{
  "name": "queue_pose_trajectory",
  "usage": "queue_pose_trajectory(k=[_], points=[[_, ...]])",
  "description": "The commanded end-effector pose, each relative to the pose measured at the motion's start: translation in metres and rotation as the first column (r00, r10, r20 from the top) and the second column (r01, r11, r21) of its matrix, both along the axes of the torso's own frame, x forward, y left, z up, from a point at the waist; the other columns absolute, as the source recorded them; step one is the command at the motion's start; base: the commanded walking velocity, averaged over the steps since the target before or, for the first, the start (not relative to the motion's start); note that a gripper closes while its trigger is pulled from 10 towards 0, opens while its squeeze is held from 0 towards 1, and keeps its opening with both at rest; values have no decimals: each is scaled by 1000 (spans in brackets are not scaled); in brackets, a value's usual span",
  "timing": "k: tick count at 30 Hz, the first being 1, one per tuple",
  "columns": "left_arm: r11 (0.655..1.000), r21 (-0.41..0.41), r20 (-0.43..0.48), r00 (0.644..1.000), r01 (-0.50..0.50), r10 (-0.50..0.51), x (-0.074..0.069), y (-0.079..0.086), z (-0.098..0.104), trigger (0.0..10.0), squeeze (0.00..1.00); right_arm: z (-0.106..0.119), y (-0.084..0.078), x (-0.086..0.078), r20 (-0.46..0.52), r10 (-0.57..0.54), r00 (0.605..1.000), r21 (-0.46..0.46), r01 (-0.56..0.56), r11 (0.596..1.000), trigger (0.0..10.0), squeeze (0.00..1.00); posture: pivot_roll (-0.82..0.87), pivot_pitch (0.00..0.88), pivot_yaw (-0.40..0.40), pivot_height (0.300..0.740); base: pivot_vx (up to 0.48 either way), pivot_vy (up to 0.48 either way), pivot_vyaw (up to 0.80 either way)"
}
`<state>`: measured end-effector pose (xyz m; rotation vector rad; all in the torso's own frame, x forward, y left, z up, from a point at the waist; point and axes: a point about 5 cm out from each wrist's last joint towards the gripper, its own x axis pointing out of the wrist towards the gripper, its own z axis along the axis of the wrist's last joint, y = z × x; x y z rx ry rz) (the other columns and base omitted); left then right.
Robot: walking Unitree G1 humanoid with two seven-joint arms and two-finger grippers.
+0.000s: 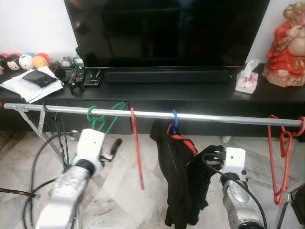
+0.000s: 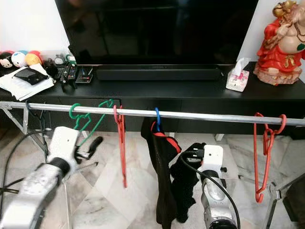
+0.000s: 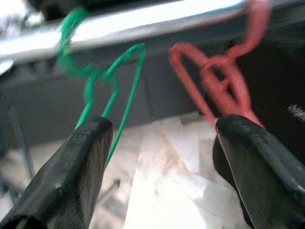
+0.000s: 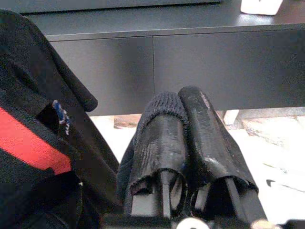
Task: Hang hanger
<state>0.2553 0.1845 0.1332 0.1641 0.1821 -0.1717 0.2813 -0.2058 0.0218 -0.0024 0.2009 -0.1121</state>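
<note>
The left gripper [image 3: 159, 157] hovers released just below the green hanger [image 1: 102, 117] hooked on the rail [image 1: 214, 117]; the right gripper [image 4: 183, 129], jaws clenched together, holds part of the black garment [image 1: 178, 167].

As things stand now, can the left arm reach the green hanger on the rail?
Probably yes: the left end effector is open just below the green hanger, with nothing between them. The red hanger hangs beside it.

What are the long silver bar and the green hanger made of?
The bar looks like metal: silvery, smooth, with a shiny streak along it. The green hanger looks like thin wire with a green coating, probably plastic: it is skinny, bent into curves, and evenly colored. I can't be sure about the coating.
</note>
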Motion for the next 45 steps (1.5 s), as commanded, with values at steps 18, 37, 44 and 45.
queue_pose_trajectory(k=[18,37,44,45], points=[[963,-226,-125,985,-145,119,44,51,-15,10000,1000,5,6,7,19,27,999,-2,-27,1000,10000,0,-143,13,25,740,0,0,0],[950,-310,23,998,-42,52,67,39,-21,10000,0,2,11,5,18,47,999,1,-47,999,10000,0,-160,0,26,740,0,0,0],[946,-320,47,997,-48,67,67,34,-20,10000,0,2,13,5,20,58,998,2,-58,998,10000,0,-157,4,21,740,0,0,0],[947,-315,56,995,-61,82,68,36,-19,10000,0,2,13,5,20,57,998,2,-58,998,10000,0,-158,4,21,740,0,0,0]])
